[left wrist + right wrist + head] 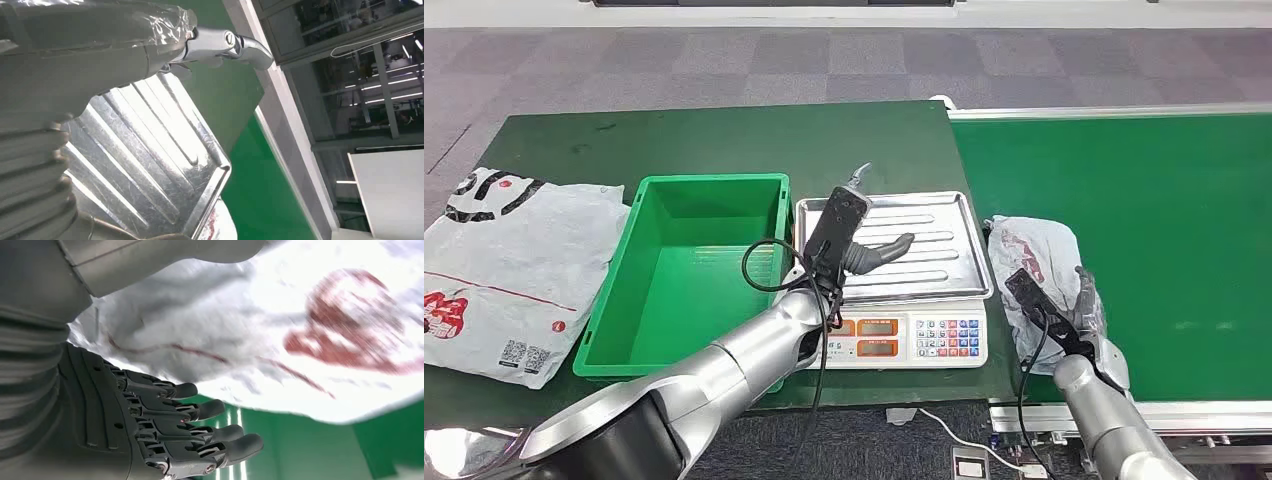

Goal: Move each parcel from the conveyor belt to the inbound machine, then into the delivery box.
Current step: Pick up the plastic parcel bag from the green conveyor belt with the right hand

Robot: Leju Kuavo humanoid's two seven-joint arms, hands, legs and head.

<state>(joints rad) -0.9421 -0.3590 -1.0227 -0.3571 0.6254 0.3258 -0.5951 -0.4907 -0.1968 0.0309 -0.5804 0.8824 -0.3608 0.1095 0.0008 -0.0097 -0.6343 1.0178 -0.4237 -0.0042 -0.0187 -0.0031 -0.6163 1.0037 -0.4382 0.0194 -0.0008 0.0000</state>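
Parcel [1036, 262] lies on the belt [1164, 230] beside the scale [894, 265]; right hand [1079, 310] at it, fingers apart (not gripping yet), left hand [869, 250] spread above the scale, ready to receive.

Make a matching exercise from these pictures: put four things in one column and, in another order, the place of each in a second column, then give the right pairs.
Things:
1. left hand
2. grey parcel
3. green crate
4. large white parcel

Places:
A. on the dark green table, at its left end
B. above the steel pan of the scale
C. at the conveyor belt's near-left edge, by the right hand
D. on the table between the large white parcel and the scale

Pairs: 1-B, 2-C, 3-D, 4-A
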